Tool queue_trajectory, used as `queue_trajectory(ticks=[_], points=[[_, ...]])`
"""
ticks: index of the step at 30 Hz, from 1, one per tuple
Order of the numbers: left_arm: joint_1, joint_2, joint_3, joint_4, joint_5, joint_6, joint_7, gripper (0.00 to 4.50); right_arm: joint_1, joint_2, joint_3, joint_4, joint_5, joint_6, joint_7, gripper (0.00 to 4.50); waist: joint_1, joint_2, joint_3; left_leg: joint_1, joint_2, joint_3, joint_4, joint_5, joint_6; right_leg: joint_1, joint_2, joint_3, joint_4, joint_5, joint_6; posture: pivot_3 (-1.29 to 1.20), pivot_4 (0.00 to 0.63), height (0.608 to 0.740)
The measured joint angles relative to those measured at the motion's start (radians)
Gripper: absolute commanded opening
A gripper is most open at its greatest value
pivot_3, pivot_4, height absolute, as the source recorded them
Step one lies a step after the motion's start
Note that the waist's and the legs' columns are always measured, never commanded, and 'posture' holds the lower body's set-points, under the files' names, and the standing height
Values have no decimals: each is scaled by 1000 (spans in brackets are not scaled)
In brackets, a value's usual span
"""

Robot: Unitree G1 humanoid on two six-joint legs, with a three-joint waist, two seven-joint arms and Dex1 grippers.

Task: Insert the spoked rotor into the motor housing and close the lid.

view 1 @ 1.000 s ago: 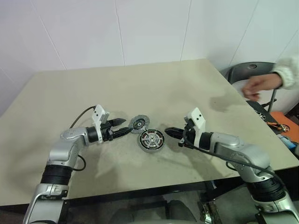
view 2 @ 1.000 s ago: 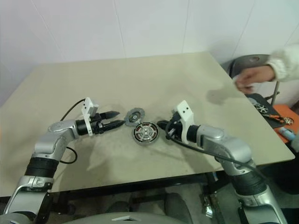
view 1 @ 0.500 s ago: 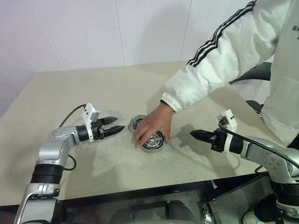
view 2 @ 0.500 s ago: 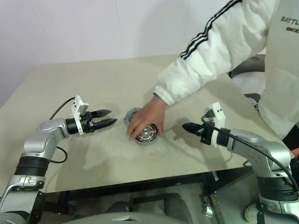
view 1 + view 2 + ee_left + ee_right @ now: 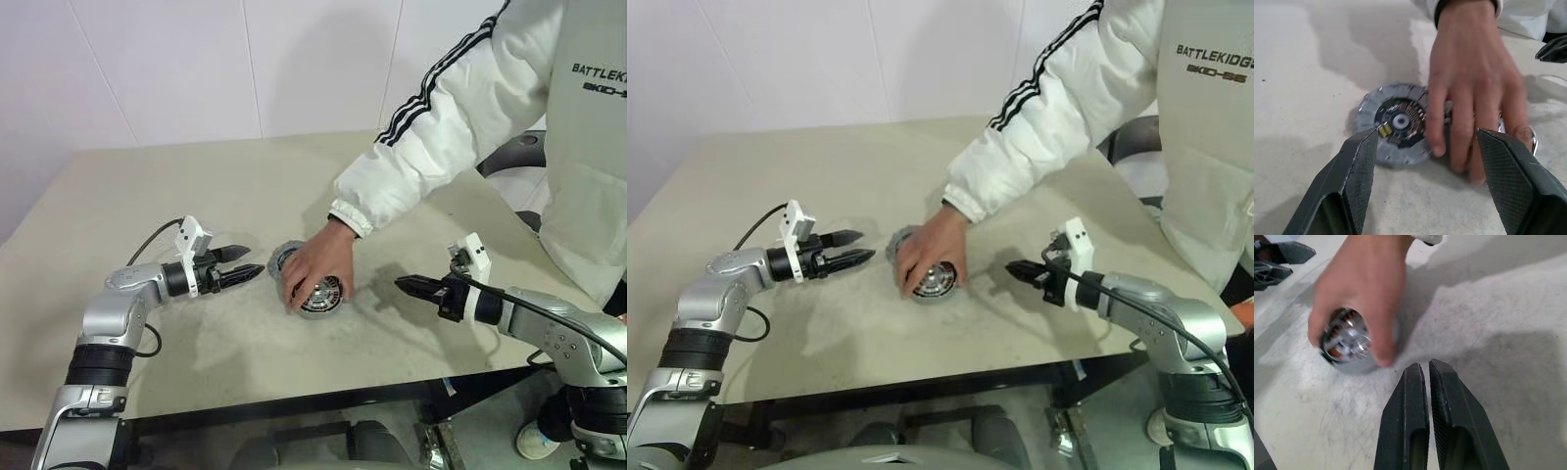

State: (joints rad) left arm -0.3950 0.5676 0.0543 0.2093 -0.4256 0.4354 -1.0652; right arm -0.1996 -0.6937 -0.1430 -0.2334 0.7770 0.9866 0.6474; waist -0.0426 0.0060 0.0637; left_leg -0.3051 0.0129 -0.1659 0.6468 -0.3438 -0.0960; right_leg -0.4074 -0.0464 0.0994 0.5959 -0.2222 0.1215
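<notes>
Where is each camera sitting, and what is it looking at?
Left eye view and right eye view: on the head, looking down at the table, both arms, and a person's hand on the motor housing.
Left wrist view: behind the open left pincer, facing the lid.
Right wrist view: behind the shut right pincer, facing the housing.
Shared: the hand shows in all.

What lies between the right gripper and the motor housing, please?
Only bare table separates the right gripper from the motor housing, which a person's hand covers, in the left eye view.
</notes>
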Motion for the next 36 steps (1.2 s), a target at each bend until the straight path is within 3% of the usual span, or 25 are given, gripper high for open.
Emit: queue_trajectory(ticks=[36], points=[[1, 20, 10, -21, -2, 18, 0, 3404, -28, 46, 49, 3, -49, 0, 23, 262, 0, 0, 0, 0, 0, 0, 0, 0, 0, 0, 0, 0, 0, 1, -1, 0, 0, 740]])
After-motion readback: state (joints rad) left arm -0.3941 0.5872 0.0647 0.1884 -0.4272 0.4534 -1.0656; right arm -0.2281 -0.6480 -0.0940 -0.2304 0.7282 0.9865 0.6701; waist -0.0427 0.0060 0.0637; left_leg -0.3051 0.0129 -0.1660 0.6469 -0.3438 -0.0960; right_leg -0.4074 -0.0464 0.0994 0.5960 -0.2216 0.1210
